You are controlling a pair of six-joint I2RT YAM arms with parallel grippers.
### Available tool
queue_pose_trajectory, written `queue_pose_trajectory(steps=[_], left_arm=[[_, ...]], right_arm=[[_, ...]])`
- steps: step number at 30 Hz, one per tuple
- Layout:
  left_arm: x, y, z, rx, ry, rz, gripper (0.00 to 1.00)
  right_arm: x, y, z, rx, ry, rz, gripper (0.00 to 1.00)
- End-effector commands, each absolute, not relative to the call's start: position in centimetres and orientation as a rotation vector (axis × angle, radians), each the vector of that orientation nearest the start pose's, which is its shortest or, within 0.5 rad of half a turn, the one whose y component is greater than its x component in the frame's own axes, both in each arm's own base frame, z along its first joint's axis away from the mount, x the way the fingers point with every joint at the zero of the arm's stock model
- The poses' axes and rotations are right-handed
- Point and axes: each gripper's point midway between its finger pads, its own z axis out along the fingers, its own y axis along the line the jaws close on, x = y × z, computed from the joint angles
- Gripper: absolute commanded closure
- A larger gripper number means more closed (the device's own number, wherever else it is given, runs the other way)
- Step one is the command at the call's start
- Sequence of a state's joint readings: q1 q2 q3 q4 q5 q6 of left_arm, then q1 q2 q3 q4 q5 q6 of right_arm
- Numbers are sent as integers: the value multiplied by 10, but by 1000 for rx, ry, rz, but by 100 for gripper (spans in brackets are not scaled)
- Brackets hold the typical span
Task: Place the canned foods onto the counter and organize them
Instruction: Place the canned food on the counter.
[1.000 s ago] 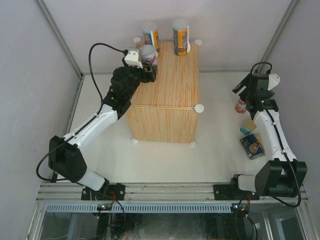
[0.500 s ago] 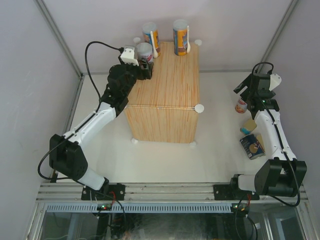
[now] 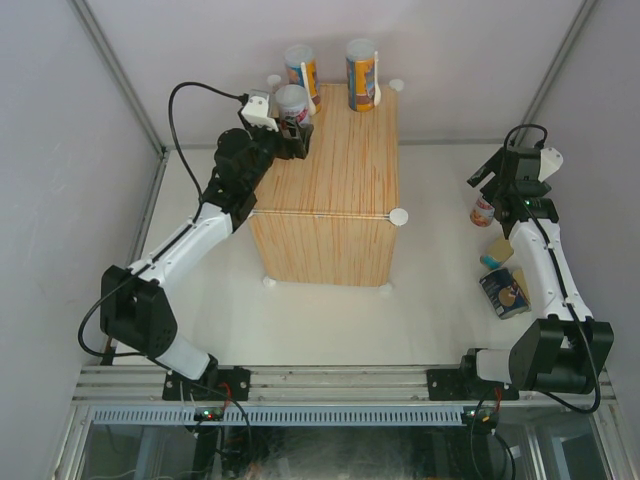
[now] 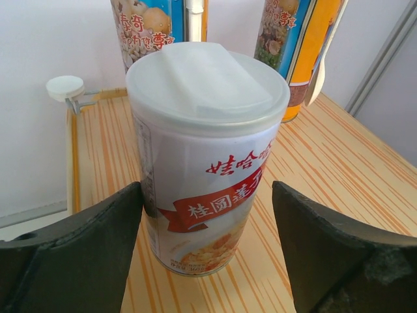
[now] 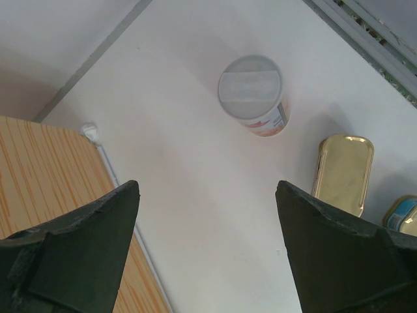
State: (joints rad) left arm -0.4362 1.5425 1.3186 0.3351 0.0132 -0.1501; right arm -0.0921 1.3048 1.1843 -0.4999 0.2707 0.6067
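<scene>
On top of the counter (image 3: 345, 170), the left tall cylinder (image 3: 301, 68) and the right tall cylinder (image 3: 361, 72) stand along its far edge. A short can (image 3: 293, 103) sits just in front of the left one, by the counter's far-left corner. Right of the counter, well apart, down on the table (image 3: 430, 260): a second short can (image 3: 483, 210), a flat tin (image 3: 497, 249) closer in, and one more can (image 3: 505, 292) nearest.

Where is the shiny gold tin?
In the right wrist view, the gold tin lies on the white table, just right of the white-red can.
</scene>
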Motion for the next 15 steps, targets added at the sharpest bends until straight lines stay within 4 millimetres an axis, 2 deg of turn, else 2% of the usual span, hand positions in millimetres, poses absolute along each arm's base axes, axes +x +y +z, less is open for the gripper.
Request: queue_pose_trajectory(steps=[1,15], left_arm=[[454,-230,417,207,1351,-547,14],[448,-222,426,183,1358,-526,5]], right_arm=[[378,-62,240,882,1932,7,15],[374,-60,245,872,1924,16,14]])
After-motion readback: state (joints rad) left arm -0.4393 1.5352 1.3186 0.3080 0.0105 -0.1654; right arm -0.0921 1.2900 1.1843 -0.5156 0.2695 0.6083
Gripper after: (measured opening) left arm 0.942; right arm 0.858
